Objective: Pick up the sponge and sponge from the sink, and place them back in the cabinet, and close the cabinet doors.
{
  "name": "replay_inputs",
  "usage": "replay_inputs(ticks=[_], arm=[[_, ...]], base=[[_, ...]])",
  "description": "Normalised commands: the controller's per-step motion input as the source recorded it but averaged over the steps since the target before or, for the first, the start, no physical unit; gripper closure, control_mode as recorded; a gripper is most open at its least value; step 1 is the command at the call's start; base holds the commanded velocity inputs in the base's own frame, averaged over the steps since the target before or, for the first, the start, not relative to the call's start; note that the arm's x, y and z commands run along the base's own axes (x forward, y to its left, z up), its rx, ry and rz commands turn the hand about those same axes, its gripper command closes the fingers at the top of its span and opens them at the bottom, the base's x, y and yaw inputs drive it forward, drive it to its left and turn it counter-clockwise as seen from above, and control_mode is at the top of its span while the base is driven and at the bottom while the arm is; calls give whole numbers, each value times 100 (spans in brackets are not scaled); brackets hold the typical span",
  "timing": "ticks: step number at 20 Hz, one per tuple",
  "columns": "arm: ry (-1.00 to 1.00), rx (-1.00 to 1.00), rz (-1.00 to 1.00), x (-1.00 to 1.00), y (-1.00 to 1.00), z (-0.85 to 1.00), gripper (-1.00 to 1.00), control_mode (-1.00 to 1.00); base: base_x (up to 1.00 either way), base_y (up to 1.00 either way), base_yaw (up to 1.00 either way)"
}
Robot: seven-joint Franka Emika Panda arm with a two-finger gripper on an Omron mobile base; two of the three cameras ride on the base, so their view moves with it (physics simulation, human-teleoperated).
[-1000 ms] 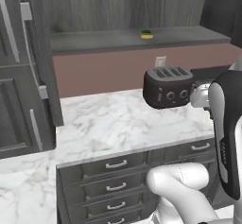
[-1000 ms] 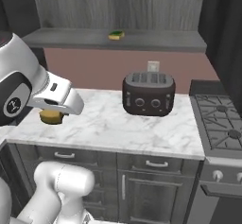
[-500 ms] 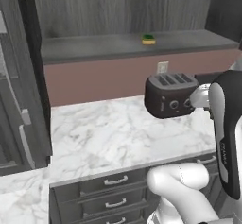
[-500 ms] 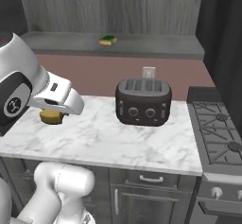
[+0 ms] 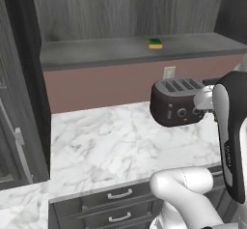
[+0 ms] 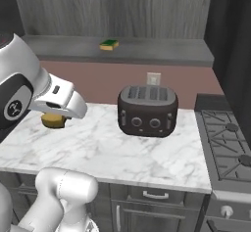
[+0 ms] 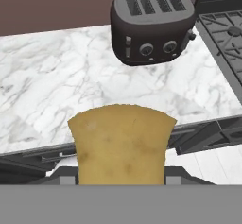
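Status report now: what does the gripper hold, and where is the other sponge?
Gripper shut on golden-tan sponge. Green sponge on cabinet shelf. Toaster on counter, below shelf.

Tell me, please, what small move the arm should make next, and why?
Probably lift the golden-tan sponge toward the cabinet shelf: the pincer holds it over the marble counter, while the green sponge already lies up there.

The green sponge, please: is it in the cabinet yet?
In: the green sponge lies on the cabinet shelf, above the toaster.
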Motion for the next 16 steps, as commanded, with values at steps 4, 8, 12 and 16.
replay_inputs(ticks=[4, 8, 12, 16], arm=[[0, 0, 0, 0, 0, 0, 100, 100], [0, 0, 0, 0, 0, 0, 100, 100], [0, 0, 0, 0, 0, 0, 100, 100], [0, 0, 0, 0, 0, 0, 100, 100]], base=[[45, -24, 0], [40, -26, 0], [28, -30, 0], [7, -21, 0]])
